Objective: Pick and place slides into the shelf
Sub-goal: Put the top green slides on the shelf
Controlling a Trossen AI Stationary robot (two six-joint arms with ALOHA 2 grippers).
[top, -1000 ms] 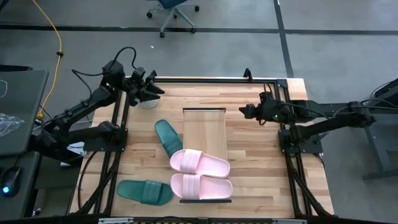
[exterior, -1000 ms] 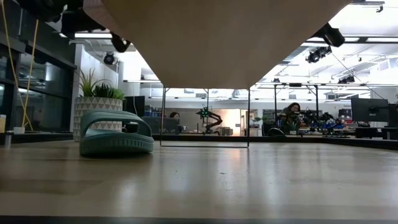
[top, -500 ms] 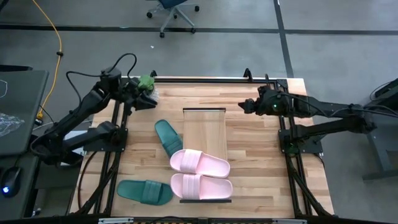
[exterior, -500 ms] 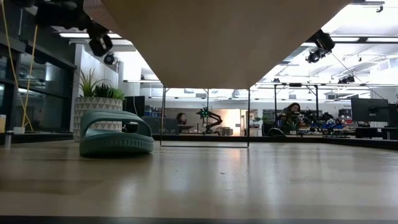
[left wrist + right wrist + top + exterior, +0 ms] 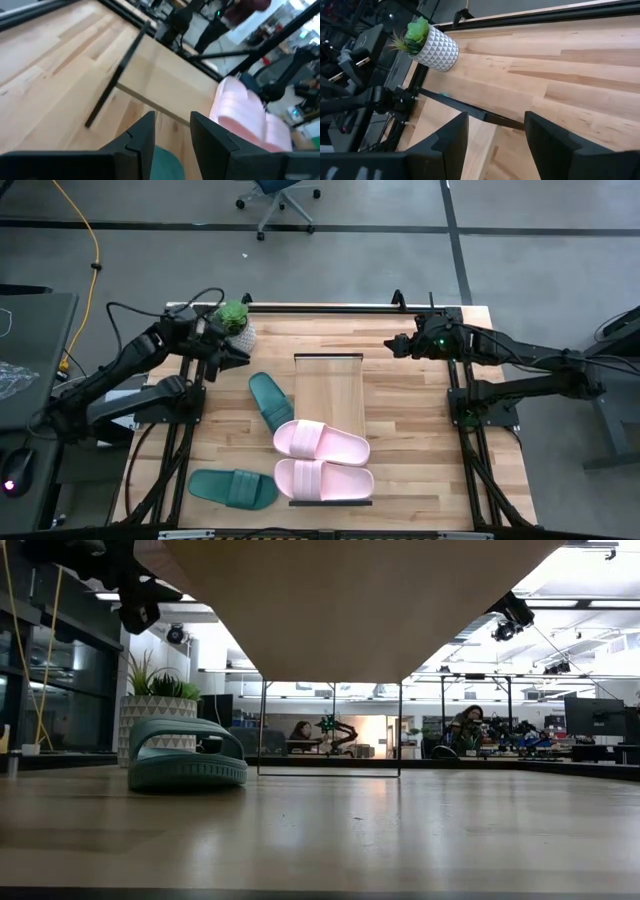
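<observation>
**Both hands poised above the far end of the tabletop, four slides below**

The left hand (image 5: 238,357) hangs over the far left part of the tabletop (image 5: 410,470), its two dark fingers (image 5: 141,139) parted with a narrow gap and nothing between them. It sits just beside a small potted plant (image 5: 235,320) in a white patterned pot and near the closest teal slide (image 5: 271,401). Across the board, the right hand (image 5: 392,346) hovers near the far right corner, its fingers (image 5: 451,139) partly open and empty, pointing toward the shelf (image 5: 330,385).

The shelf, a long light-wood board in a thin black frame, runs down the middle of the tabletop, stopping well short of the far edge. Its far half is bare. Two pale pink slides lie side by side across its near end: one pink slide (image 5: 321,441) farther in, overhanging the shelf's left edge, the other pink slide (image 5: 323,480) against the near frame. The closer teal slide lies tilted just left of the shelf, its tip touching or nearly touching the first pink one. A second teal slide (image 5: 232,488) rests well apart, by the near left edge. Bare wood stays open right of the shelf and between the hands.
</observation>
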